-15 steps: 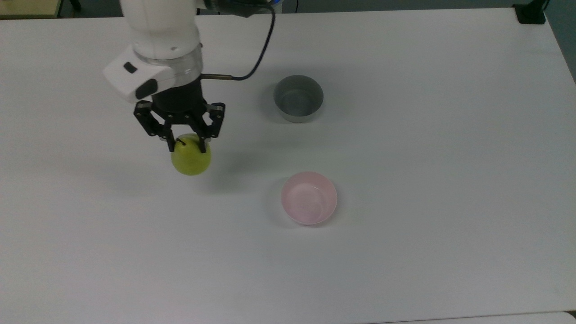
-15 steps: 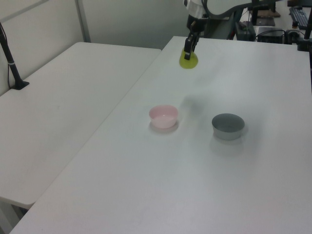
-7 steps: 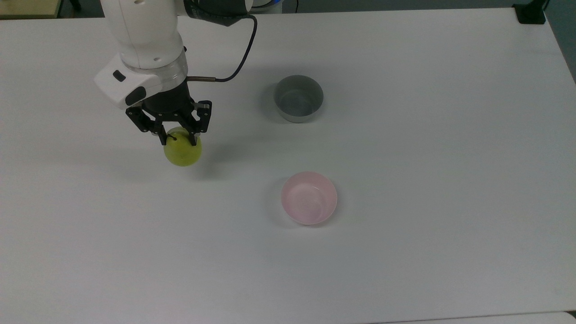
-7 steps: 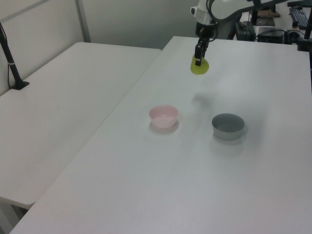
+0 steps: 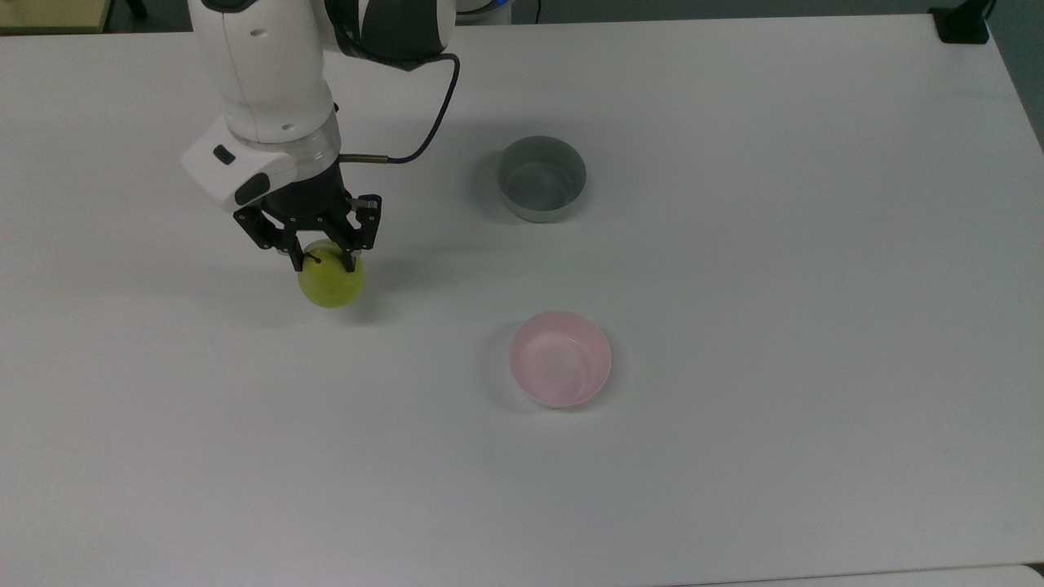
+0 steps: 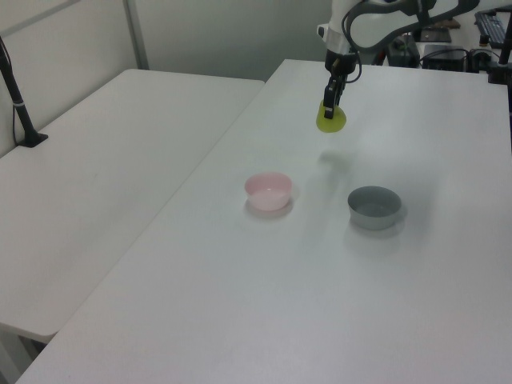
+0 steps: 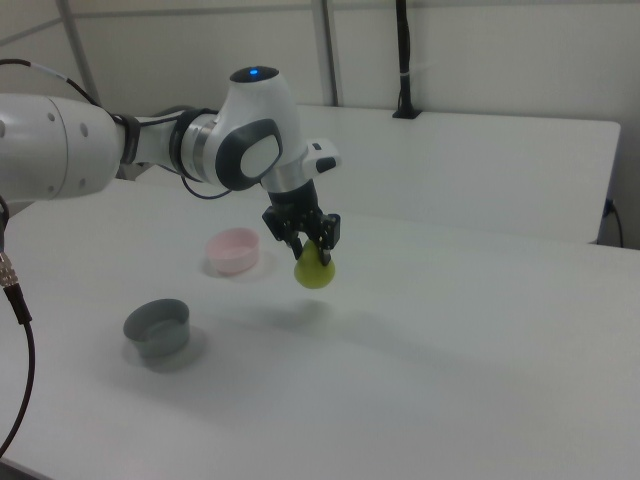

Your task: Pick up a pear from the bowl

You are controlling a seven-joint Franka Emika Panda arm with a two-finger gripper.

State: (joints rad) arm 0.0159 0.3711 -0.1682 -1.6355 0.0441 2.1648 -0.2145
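Two bowls are sitting on the white bench [image 5: 734, 489]: the pink bowl [image 5: 560, 359] and a grey bowl [image 5: 541, 178], both holding nothing. The gripper [image 5: 323, 262] is clenching the pear [image 5: 331, 281] by its top and is holding it in the air above the bench, its shadow lying below in the right view. The pear is hanging well apart from the pink bowl, toward the top view's left.
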